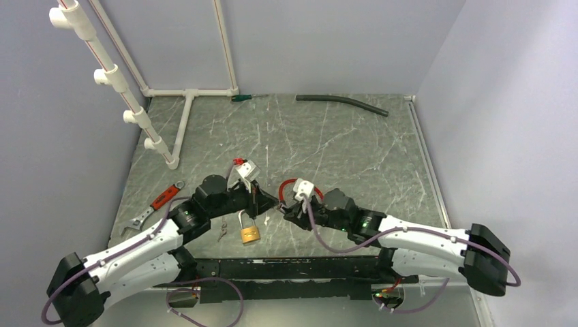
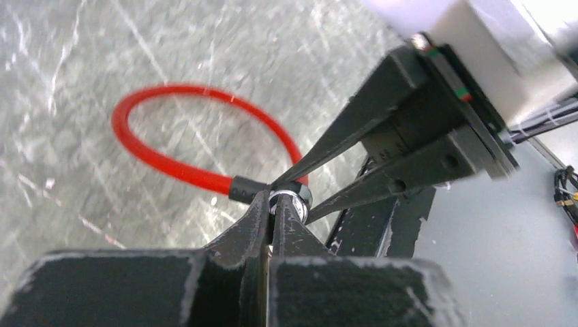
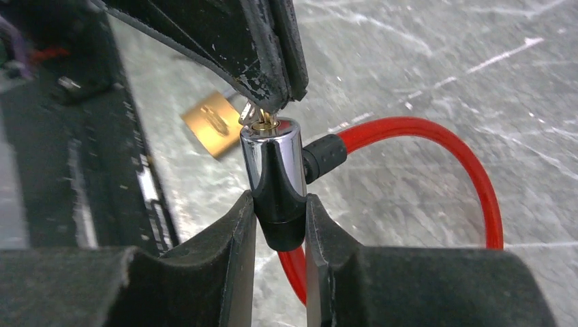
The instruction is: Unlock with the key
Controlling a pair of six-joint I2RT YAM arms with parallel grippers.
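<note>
A red cable lock (image 1: 289,182) is held in a loop above the marble table. My right gripper (image 3: 281,218) is shut on its chrome and black cylinder (image 3: 272,163), holding it tilted. My left gripper (image 2: 274,201) is shut on a small key (image 3: 253,116), whose tip sits in the top of the cylinder (image 2: 298,197). The left fingers (image 3: 266,54) come at it from the left. In the top view both grippers, left (image 1: 271,199) and right (image 1: 287,210), meet at the middle near edge. The red cable (image 3: 470,170) loops away to the right.
A brass padlock (image 1: 249,234) lies just below the left gripper, with loose keys (image 1: 223,233) beside it. A red-handled wrench (image 1: 158,201) lies at the left. A black hose (image 1: 341,102), a green-handled tool (image 1: 240,97) and a white pipe frame (image 1: 183,126) are at the back.
</note>
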